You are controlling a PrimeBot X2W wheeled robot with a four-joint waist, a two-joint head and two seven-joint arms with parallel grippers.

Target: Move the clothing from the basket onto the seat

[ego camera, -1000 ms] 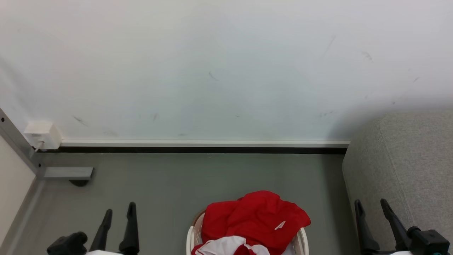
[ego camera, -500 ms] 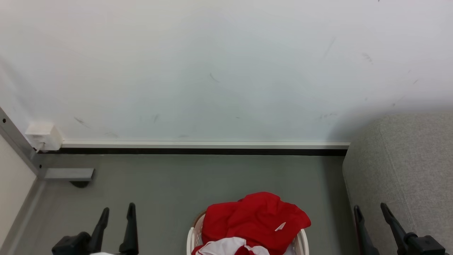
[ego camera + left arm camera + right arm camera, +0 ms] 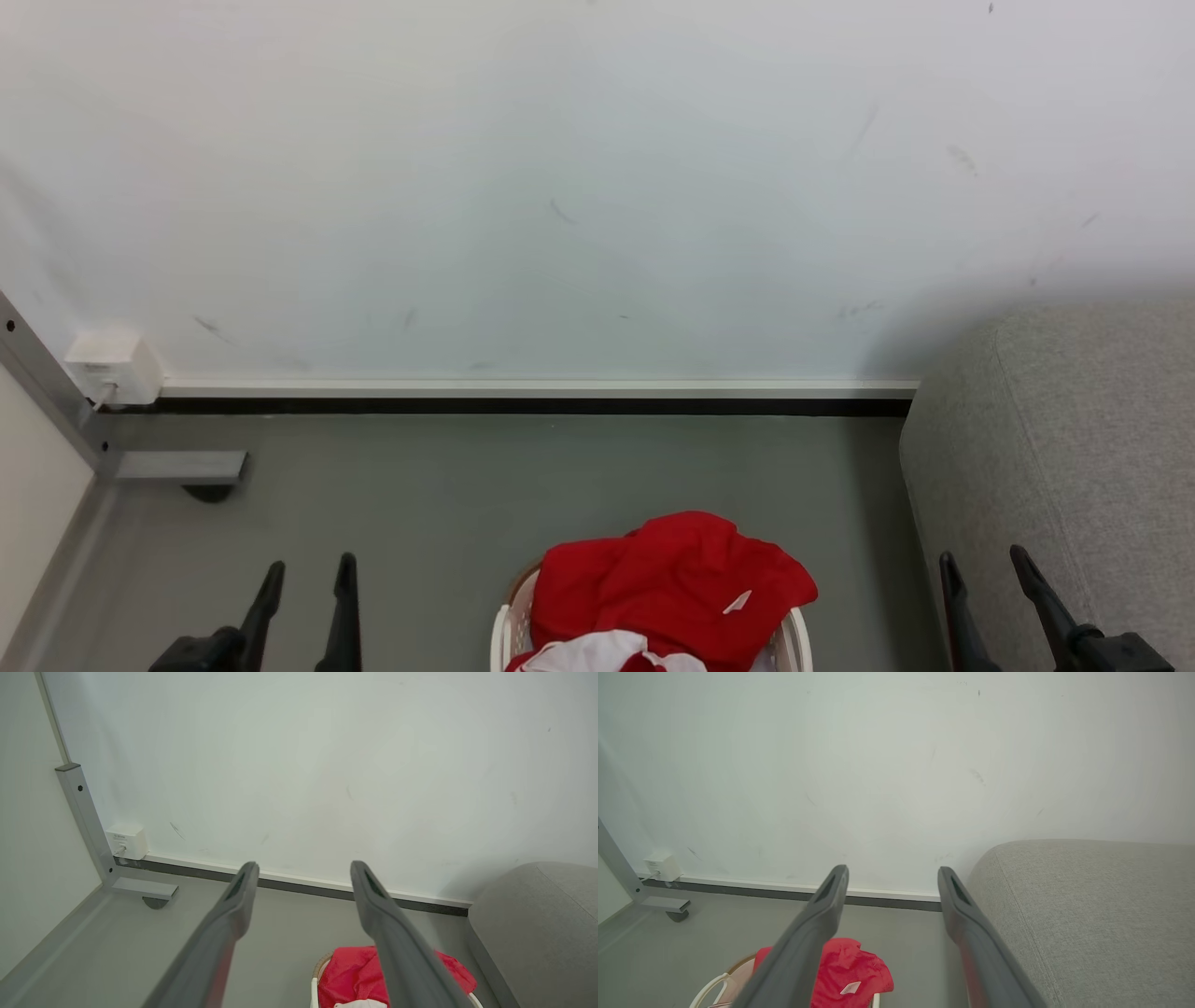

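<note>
Red clothing (image 3: 667, 583) with a white panel is heaped in the cream basket (image 3: 504, 630) at the bottom centre of the head view, on the grey floor. The grey seat (image 3: 1074, 439) fills the right side. My left gripper (image 3: 308, 565) stands open at the lower left, well to the left of the basket, with nothing between its fingers. At the lower right my right gripper (image 3: 983, 560) is open and empty, in front of the seat's side. The left wrist view shows the clothing (image 3: 345, 975) and seat (image 3: 537, 924) past the left gripper (image 3: 303, 868). The right wrist view shows the clothing (image 3: 850, 970), basket (image 3: 707, 989), seat (image 3: 1087, 905) and right gripper (image 3: 892, 872).
A scuffed white wall (image 3: 597, 187) with a dark skirting strip (image 3: 532, 406) closes the back. At the far left stand a grey metal frame leg with a foot (image 3: 177, 465) and a white wall socket box (image 3: 107, 364). Grey floor (image 3: 523, 485) lies between basket and wall.
The whole head picture has slid slightly, so the camera moved. Both grippers sit a little lower in the picture than before. Both stay open; the clothing lies as before.
</note>
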